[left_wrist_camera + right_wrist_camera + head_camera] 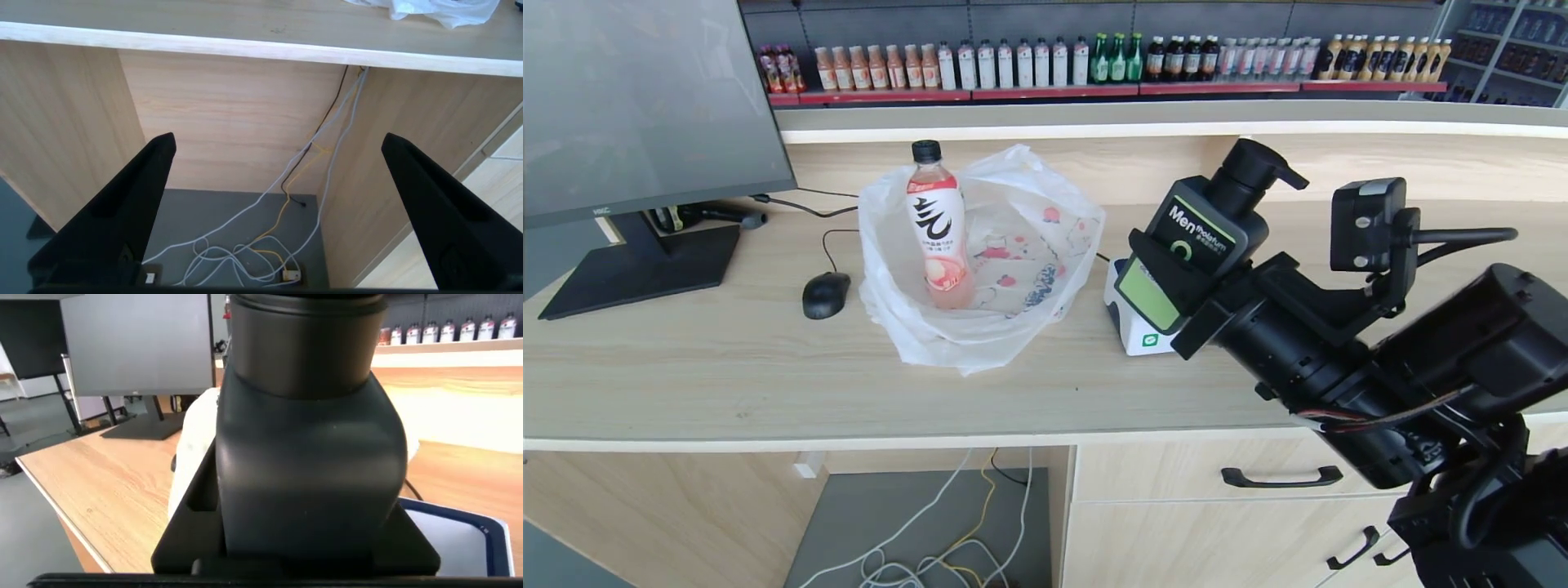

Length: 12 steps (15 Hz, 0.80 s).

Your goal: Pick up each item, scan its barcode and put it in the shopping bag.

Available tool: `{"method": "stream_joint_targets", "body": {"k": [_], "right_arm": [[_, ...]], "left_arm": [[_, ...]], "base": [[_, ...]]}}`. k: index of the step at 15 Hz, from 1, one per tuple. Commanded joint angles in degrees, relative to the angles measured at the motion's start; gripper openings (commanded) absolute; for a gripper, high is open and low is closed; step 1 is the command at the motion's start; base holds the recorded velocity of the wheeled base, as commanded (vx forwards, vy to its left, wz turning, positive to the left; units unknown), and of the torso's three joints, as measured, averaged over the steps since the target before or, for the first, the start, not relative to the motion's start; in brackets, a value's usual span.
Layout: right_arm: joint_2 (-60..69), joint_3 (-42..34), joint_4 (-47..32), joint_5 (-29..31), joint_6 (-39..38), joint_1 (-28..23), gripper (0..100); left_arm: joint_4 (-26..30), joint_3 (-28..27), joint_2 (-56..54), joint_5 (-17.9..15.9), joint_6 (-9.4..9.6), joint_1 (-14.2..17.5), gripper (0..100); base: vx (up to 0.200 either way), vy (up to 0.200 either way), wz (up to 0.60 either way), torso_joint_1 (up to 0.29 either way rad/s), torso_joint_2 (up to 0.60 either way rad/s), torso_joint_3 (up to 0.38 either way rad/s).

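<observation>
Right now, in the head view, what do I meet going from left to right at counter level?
monitor → computer mouse → shopping bag → dark pump bottle held in the right gripper

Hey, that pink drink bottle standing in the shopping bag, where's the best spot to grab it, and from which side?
Probably the shoulder just under the black cap, coming down from above. The pink bottle stands upright with its top above the near rim of the shopping bag, whose walls wrap round the lower body and would get in the way of a side approach.
</observation>
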<state>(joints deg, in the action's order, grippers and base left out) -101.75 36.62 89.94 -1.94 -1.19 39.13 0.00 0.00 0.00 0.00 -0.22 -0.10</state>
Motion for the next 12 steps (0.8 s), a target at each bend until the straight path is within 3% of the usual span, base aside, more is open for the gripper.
{"method": "stream_joint_targets", "body": {"k": [1,4,10,12], "right_arm": [[-0.2,-1.82,0.06,0.0,0.14,-0.02,0],[0.33,-6.21,0.06,0.0,0.49,0.07,0],[3.32,-7.7,0.06,0.09,1.37,-0.11,0],[4.46,-8.41,0.06,0.44,1.46,-0.11,0]], "left_arm": [[0.0,0.0,0.0,0.0,-0.04,0.01,100],[0.0,0.0,0.0,0.0,-0.13,0.1,100],[0.0,0.0,0.0,0.0,-0.13,0.1,100],[0.0,0.0,0.0,0.0,0.13,0.01,100]], "base": [[0.0,0.2,0.0,-0.002,0.0,0.007],[0.0,0.2,0.0,0.004,0.0,-0.001],[0.0,0.2,0.0,-0.002,0.0,0.005],[0.0,0.0,0.0,0.0,0.0,0.0]]}}
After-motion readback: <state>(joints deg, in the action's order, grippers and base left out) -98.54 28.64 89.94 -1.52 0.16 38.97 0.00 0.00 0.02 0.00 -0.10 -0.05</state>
